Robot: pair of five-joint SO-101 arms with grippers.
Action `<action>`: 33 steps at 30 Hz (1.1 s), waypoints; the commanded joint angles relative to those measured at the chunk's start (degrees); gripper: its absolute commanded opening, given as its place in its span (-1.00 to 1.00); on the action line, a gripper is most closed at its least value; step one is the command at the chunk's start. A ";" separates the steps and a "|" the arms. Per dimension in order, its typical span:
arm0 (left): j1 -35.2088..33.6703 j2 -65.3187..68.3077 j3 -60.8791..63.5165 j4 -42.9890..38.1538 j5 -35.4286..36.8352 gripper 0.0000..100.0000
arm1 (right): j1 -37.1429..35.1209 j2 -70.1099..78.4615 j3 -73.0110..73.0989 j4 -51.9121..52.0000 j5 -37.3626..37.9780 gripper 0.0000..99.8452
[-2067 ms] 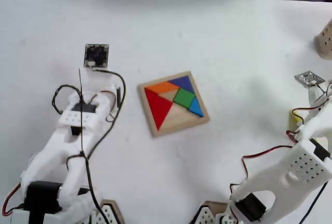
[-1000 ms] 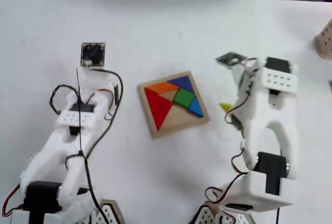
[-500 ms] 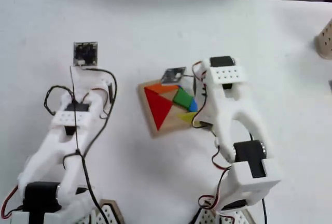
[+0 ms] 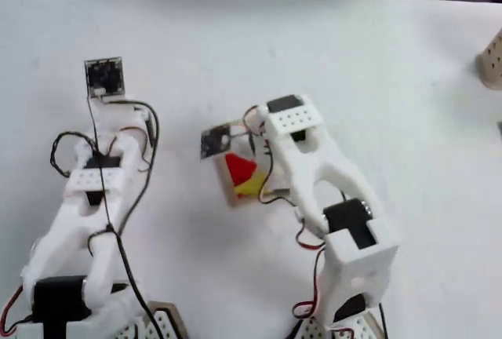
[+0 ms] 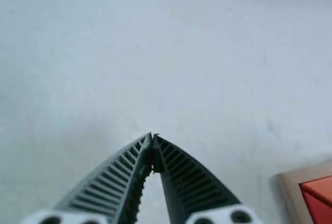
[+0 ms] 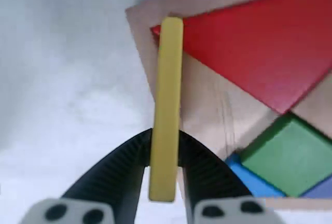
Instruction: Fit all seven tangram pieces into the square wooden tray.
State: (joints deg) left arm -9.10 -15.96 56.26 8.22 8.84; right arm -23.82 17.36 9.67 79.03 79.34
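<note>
we see the right gripper (image 6: 165, 140) clamped on a yellow flat wooden tangram piece (image 6: 168, 94). the piece is held on edge, its thin side toward the wrist camera. it hangs over a corner of the square wooden tray (image 6: 142, 32), by the sharp tip of the red triangle (image 6: 259, 53). we cannot tell whether the yellow piece touches the wood. in the tray the red triangle lies flat, with a green square (image 6: 282, 154) and a blue piece (image 6: 254, 180) beside it. bare tray floor shows between them and the yellow piece.

from above, the right arm (image 4: 314, 174) lies across the tray (image 4: 233, 196). part of the red triangle (image 4: 238, 168) and a bit of yellow (image 4: 251, 186) show beside it.

the left gripper (image 5: 152, 141) has its toothed fingers pressed together with nothing between them. it sits above the white table (image 5: 155, 53), with a corner of the tray (image 5: 288, 187) off to one side.

two seconds ago the right arm stood at the table's right edge and the whole tray lay in plain sight. the arm has since swung in over the tray and now covers most of it. the left arm (image 4: 94, 190) has drifted away from the tray. the tray itself seems to sit where it was.
</note>
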 commanded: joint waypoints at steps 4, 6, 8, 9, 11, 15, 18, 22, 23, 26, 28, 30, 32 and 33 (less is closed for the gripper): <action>-0.48 -2.42 -0.97 -1.67 -1.49 -0.95 | -0.92 0.04 -4.31 0.48 4.57 -0.95; -0.40 -2.42 -0.97 -1.67 -1.49 -0.95 | -0.48 0.04 -5.19 0.75 4.57 -0.87; -0.31 -2.42 -0.97 -1.67 -1.58 -0.95 | -0.04 0.04 -5.45 0.48 3.69 -0.74; -0.31 -2.42 -0.97 -1.67 -1.58 -0.95 | 0.04 0.04 -5.89 0.48 3.34 -0.67; -0.31 -2.42 -0.88 -1.67 -1.58 -0.95 | 0.04 0.04 -6.33 0.57 3.16 -0.56; -0.31 -2.42 -0.88 -1.67 -1.58 -0.95 | 0.04 -0.13 -7.30 0.84 3.08 -0.53; -0.22 -2.42 -0.88 -1.67 -1.58 -0.95 | 0.48 -0.48 -9.32 2.07 2.99 -0.55; -0.13 -2.42 -0.88 -1.58 -1.58 -0.95 | 1.98 -0.48 -16.53 7.78 2.73 -0.55; -0.13 -2.42 -0.88 -1.58 -1.58 -0.95 | 2.33 -0.48 -18.99 9.36 1.76 -0.55; -0.13 -2.42 -0.88 -1.58 -1.58 -0.95 | 3.12 -0.48 -26.11 13.14 -2.99 -0.55; -0.13 -2.42 -0.88 -1.58 -1.58 -0.95 | 3.21 -0.48 -29.98 15.52 -8.09 -0.55; -0.13 -2.42 -0.88 -1.58 -1.58 -0.95 | 3.12 -0.48 -31.91 18.24 -13.45 -0.60; -0.04 -2.42 -0.88 -1.58 -1.58 -0.95 | 2.95 -0.48 -32.18 19.12 -18.02 -0.77; -0.04 -2.42 -0.88 -1.58 -1.58 -0.95 | 2.95 -0.48 -32.18 19.21 -20.13 -0.90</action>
State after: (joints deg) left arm -9.10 -15.96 56.26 8.22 8.84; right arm -21.36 18.07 -19.43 97.05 65.10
